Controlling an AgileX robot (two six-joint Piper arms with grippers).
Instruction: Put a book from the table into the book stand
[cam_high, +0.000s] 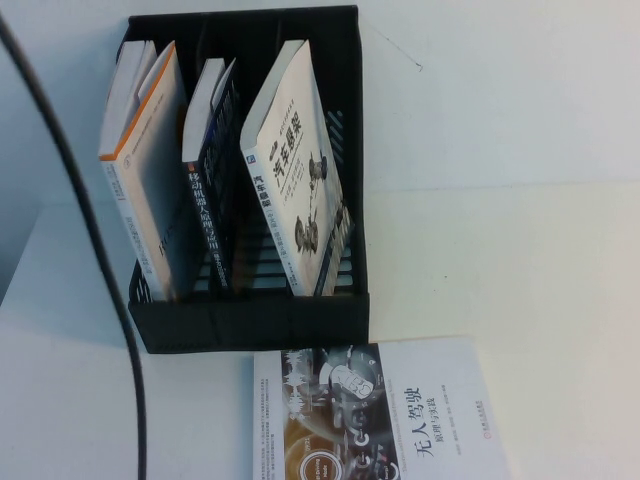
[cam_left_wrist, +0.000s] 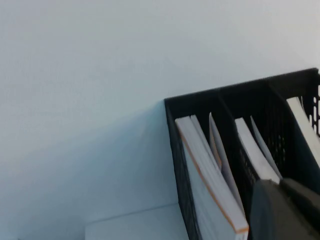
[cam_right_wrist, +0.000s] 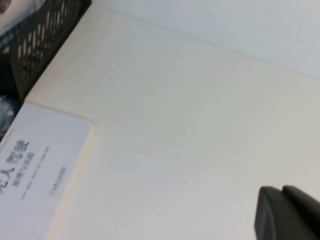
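Note:
The white book (cam_high: 300, 180) with the black Chinese title and grey suspension drawings stands leaning in the right slot of the black book stand (cam_high: 250, 322), at the back left of the white table (cam_high: 520, 260). Neither gripper shows in the high view. In the left wrist view my left gripper (cam_left_wrist: 280, 183) hangs shut and empty above the stand (cam_left_wrist: 200, 102), over its middle slot. In the right wrist view my right gripper (cam_right_wrist: 282, 191) is shut and empty above bare table (cam_right_wrist: 190, 110), to the right of the stand (cam_right_wrist: 45, 30).
An orange-edged white book (cam_high: 140, 170) fills the stand's left slot and a dark book (cam_high: 208, 170) the middle slot. A white book with a dark car-interior picture (cam_high: 380, 410) lies flat before the stand. A dark cable (cam_high: 92, 225) hangs at the left.

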